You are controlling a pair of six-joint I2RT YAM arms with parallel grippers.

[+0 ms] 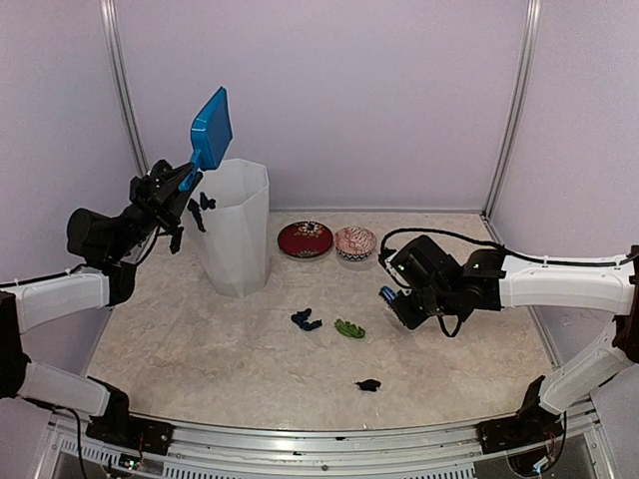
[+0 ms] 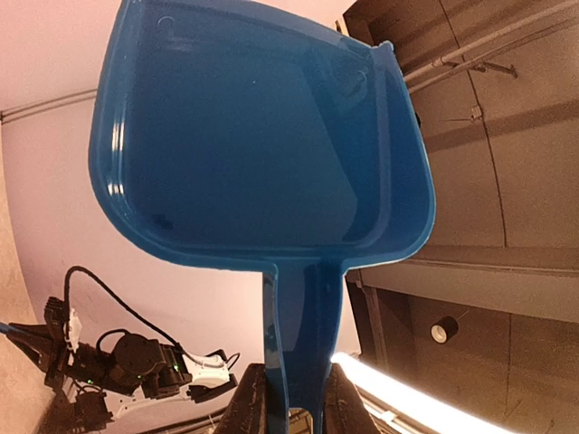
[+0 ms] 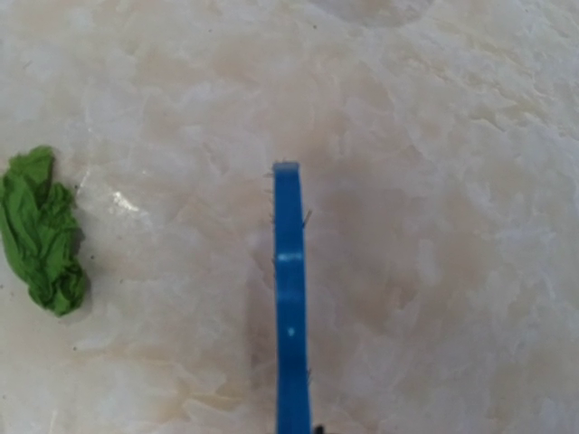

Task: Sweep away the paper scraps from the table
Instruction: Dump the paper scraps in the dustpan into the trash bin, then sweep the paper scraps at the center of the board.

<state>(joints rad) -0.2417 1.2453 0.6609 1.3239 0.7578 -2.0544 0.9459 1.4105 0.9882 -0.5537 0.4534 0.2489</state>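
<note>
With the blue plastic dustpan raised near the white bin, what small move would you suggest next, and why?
Probably lower the blue plastic dustpan in the left gripper to the table beside the green paper scrap: the pan looks empty; a navy scrap and a black scrap lie nearby.

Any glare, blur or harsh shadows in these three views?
Top external: even light, only faint shadows under the paper scraps. Left wrist: sharp, gloss streaks on the dustpan rim, a light strip blown out. Right wrist: soft overall, small glint on the table beside the green scrap.
</note>
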